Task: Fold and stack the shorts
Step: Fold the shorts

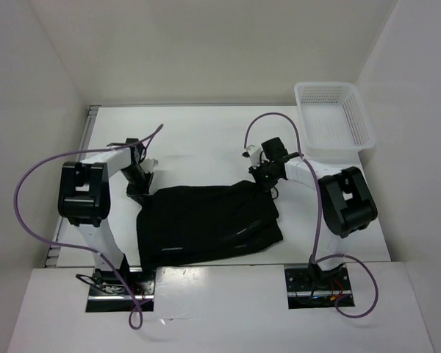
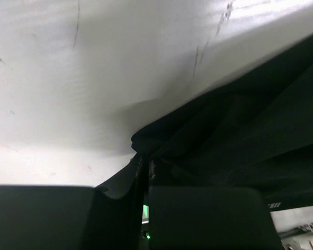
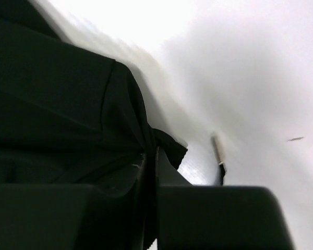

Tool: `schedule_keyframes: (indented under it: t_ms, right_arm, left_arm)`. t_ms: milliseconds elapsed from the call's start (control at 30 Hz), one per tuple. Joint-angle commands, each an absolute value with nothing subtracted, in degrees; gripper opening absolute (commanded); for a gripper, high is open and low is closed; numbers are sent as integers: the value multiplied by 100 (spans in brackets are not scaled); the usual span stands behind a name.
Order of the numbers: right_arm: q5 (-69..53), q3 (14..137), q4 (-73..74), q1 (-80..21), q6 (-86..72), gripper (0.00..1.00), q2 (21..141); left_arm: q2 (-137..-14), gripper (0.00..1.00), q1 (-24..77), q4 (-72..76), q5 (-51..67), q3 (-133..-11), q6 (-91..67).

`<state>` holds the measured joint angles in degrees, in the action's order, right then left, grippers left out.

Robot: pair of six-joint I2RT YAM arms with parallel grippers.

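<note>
While both arms reach over to its far edge, the shorts (image 1: 206,224) lie spread and slightly rumpled on the table (image 1: 198,136), about midway between the two arms. Left gripper (image 1: 141,180) is at the far-left corner of the cloth. Its wrist view shows the jaws closed to a thin slit with a fold of black fabric pinched in it. Right gripper (image 1: 267,176) is at the far-right corner. Its wrist view likewise shows the jaws nearly together, with a bit of black hem caught between them. Judgement: the step in hand is a fold, with the far edge gripped at both corners and not yet lifted. Whether the cloth is already doubled I cannot tell. The next move calls for raising both corners together and level, keeping the edge taut between them, then carrying it toward the near edge and laying it down square. Both pinches look shallow, so a slow lift seems wise. White mesh basket (image 1: 334,110) sits at the far right, well apart from the cloth.
</note>
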<state>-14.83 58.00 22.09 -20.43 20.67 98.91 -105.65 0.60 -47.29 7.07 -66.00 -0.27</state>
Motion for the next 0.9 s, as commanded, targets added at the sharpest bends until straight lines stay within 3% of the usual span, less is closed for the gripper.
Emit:
schedule_keyframes:
  t_ms: [0, 233, 267, 333, 367, 400, 433, 533, 667, 867]
  right_arm:
    - [-1012, 6230, 1521, -2048, 1636, 3, 10168]
    - [-510, 8371, 1301, -1855, 1485, 0, 11258]
    - [-449, 8576, 1301, -1854, 1485, 6, 11372]
    - [-448, 9191, 1520, -1854, 1547, 33, 11723]
    - [-448, 9385, 1616, -1854, 1547, 53, 11812]
    - [-500, 9552, 1704, -1854, 1486, 73, 11873]
    - [-501, 9736, 1705, -1854, 1381, 77, 11874]
    - [-501, 9791, 1705, -1854, 1205, 79, 11673]
    - [-851, 9432, 1898, -1794, 862, 75, 11268]
    - [-2082, 8605, 2083, -1740, 607, 55, 11004]
  left_arm:
    - [-11204, 2, 18, -3965, 432, -7021, 0]
    - [-12268, 0, -141, -3727, -140, -10025, 0]
    - [-12374, 0, -62, -3727, -202, -10281, 0]
    - [-12638, 7, 8, -3727, -351, -10827, 0]
    - [-12691, 16, 9, -3727, -404, -10933, 0]
    - [-12691, 37, 61, -3727, -456, -10986, 0]
    - [-12691, 43, 62, -3648, -527, -10986, 0]
    - [-12174, 58, 1, -3332, -598, -10610, 0]
    - [-11252, 58, -53, -3330, -309, -9811, 0]
    - [-11222, 55, -105, -3541, -141, -8974, 0]
